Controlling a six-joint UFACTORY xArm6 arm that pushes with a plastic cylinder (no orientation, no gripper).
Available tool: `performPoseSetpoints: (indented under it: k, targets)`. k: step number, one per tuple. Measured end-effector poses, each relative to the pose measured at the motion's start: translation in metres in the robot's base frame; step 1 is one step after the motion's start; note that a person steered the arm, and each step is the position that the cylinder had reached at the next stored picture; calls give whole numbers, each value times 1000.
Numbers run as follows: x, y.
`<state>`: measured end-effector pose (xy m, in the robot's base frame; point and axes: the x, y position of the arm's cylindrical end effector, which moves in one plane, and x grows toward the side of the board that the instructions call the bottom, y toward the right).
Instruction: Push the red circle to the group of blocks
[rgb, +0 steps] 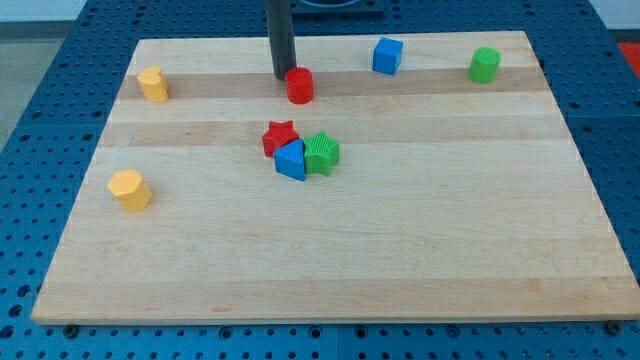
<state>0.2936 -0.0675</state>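
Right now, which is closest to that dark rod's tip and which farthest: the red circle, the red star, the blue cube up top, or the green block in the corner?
1. Red circle, just right of my tip.
2. Red star, below, in the group.
3. Blue cube, to the right.
4. Green block, far right.

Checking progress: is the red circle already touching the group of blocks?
No, the red circle block sits apart, toward the view's top from the red star block, beside my tip.

Even, bright overhead lighting across the wooden board (330, 250), with no strong glare. Shadows are short and soft, hugging the bases of the blocks, for example beneath the red circle (299, 85) at upper centre. Focus is sharp throughout; the dark rod (279, 40) is crisply outlined. Board edges show perspective convergence toward the frame's top.
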Motion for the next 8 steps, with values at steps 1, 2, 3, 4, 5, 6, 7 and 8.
performPoseSetpoints:
  k: [1, 2, 3, 4, 5, 6, 7, 8]
  targets:
    - [48, 6]
    - [57, 6]
    - [65, 6]
    - [33, 6]
    - [-11, 22]
    - [-5, 49]
    - [27, 53]
    - [36, 53]
